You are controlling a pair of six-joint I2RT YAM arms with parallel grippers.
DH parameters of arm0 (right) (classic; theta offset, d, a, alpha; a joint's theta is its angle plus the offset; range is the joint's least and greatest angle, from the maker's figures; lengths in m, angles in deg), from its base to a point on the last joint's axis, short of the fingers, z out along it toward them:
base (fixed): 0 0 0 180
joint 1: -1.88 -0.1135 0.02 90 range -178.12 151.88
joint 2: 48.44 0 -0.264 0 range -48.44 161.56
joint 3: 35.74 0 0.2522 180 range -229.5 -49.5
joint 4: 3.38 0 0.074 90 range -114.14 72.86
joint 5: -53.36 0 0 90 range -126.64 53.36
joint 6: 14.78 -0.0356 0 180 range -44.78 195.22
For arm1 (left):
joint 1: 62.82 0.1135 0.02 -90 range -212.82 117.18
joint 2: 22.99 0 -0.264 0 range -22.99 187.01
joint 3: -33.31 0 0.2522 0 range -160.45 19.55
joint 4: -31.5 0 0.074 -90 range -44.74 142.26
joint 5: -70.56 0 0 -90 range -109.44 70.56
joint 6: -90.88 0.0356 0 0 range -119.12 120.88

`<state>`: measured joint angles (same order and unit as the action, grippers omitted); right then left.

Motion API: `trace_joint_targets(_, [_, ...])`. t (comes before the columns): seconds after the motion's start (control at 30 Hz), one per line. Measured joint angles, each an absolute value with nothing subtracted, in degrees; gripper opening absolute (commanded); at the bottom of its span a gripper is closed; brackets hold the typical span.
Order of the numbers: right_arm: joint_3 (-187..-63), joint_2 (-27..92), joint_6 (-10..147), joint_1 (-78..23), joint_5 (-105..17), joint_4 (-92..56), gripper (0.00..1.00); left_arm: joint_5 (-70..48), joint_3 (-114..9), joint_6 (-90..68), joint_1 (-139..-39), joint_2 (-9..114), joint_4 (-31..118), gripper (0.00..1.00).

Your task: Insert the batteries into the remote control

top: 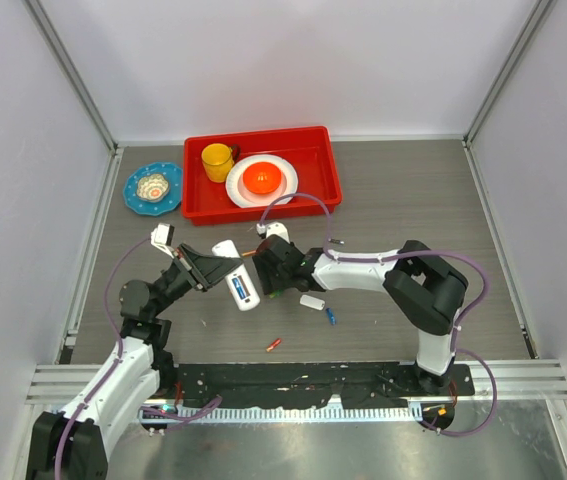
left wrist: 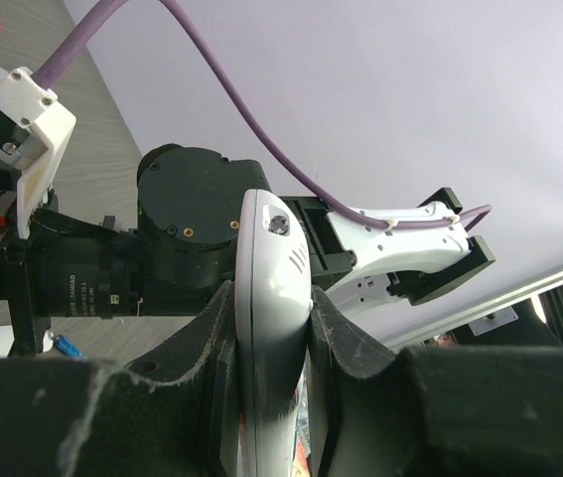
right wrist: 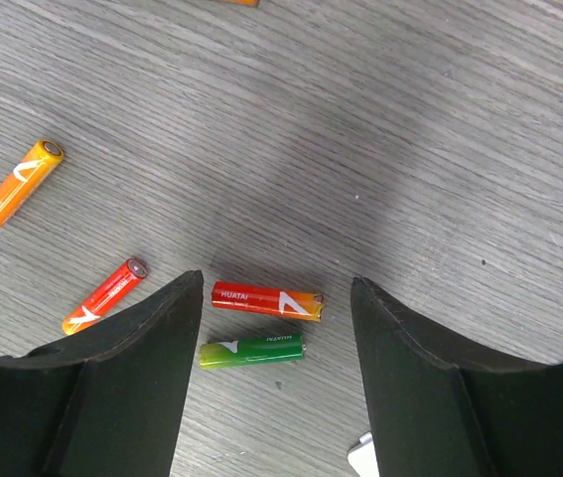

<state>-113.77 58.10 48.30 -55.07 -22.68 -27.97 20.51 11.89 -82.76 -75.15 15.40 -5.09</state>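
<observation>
**Ana:** Where's the remote control right now?

**Me:** I have the remote control (left wrist: 273, 288) pinched edge-on in the left gripper (top: 213, 272), lifted clear of the surface (top: 403, 200). The jaws are closed tight on its front and back faces. From the left wrist I only see white shell, so I can't tell if the battery bay faces the other arm.

**Ana:** And the right arm?

**Me:** The right gripper (right wrist: 276, 281) is spread wide with nothing in it, hanging low over the batteries. A red battery (right wrist: 266, 300) and a green battery (right wrist: 251, 350) lie side by side, just apart, between my fingers. An orange battery (right wrist: 20, 183) and an orange-red battery (right wrist: 105, 295) lie off to one side.

**Ana:** What worries you?

**Me:** That close pair. If I drop straight down and close, I think I could trap both, or catch one and flick the other rolling away. They also lie along my closing direction. The fingers would press on the ends, and a slim round cell could squirt out.

**Ana:** Anything on the left?

**Me:** The remote is smooth and curved, and I'm holding it by a narrow strip. Pushing a battery in could twist it in my grip.
</observation>
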Motion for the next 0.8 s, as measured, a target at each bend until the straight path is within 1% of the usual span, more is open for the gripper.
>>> trace_joint_targets(0.2, [-113.9,58.1,48.3,-55.6,-21.5,-29.0,0.64,20.5,11.9,-82.8,-75.2,15.4,-5.1,0.0])
trace_joint_targets(0.4, [-114.0,58.2,48.3,-56.4,-19.7,-29.9,0.57,20.5,12.1,-82.8,-75.2,15.4,-5.1,0.0])
trace_joint_targets(0.5, [-114.0,58.3,48.3,-56.6,-18.9,-30.1,0.51,20.5,12.3,-82.8,-75.2,15.2,-5.0,0.0])
trace_joint_targets(0.53, [-114.0,58.3,48.3,-56.7,-18.7,-30.2,0.47,20.5,12.3,-82.8,-75.2,15.2,-5.0,0.0])
trace_joint_targets(0.6, [-114.0,58.3,48.1,-56.7,-18.5,-30.2,0.42,20.5,12.4,-82.8,-75.2,15.2,-5.0,0.0])
trace_joint_targets(0.63, [-114.0,58.3,48.1,-56.7,-18.4,-30.3,0.38,20.5,12.4,-82.8,-75.2,15.2,-5.0,0.0])
trace_joint_targets(0.8, [-113.1,56.9,49.9,-56.7,-17.4,-31.8,0.29,20.6,12.4,-82.7,-75.2,15.2,-5.0,0.0])
